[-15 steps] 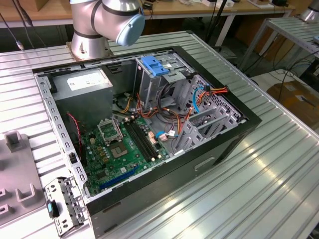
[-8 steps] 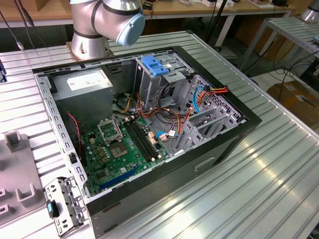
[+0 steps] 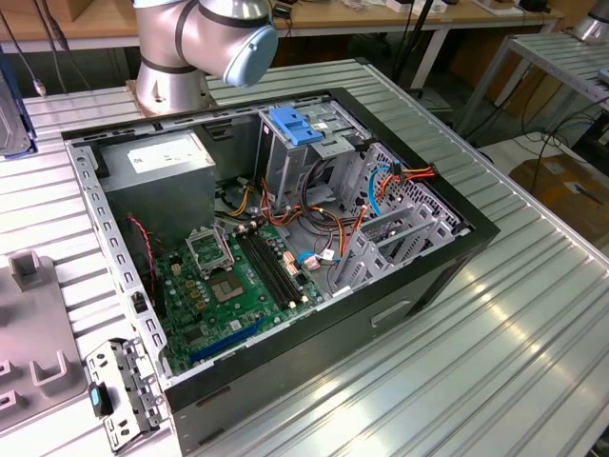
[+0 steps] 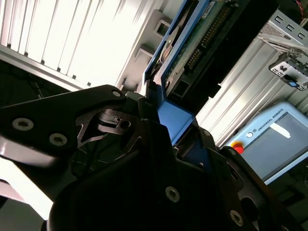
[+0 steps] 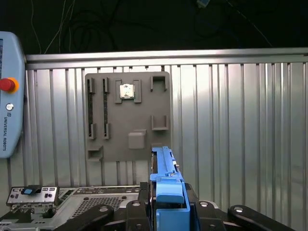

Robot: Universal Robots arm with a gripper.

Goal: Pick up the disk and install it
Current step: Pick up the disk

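Observation:
My gripper (image 5: 166, 204) is shut on the disk (image 5: 165, 168), its black fingers clamping the disk's blue plastic side rail. In the second wrist view the disk (image 4: 192, 43) runs away from the gripper (image 4: 169, 122) edge-on, showing the blue rail, a green circuit board and a connector row. Below the held disk lies a grey fixture plate (image 5: 127, 115) on the ribbed metal table (image 5: 240, 134). A silver slab with a blue edge (image 3: 17, 105) at the exterior view's far left edge looks like the same disk, held above the table.
The open computer case (image 3: 285, 238) shows a motherboard (image 3: 233, 276), a grey power supply box (image 3: 157, 162) and a drive cage with a blue handle (image 3: 297, 129). An I/O shield (image 3: 119, 390) lies by the fixture plate (image 3: 29, 324). A teach pendant (image 5: 9, 91) rests nearby.

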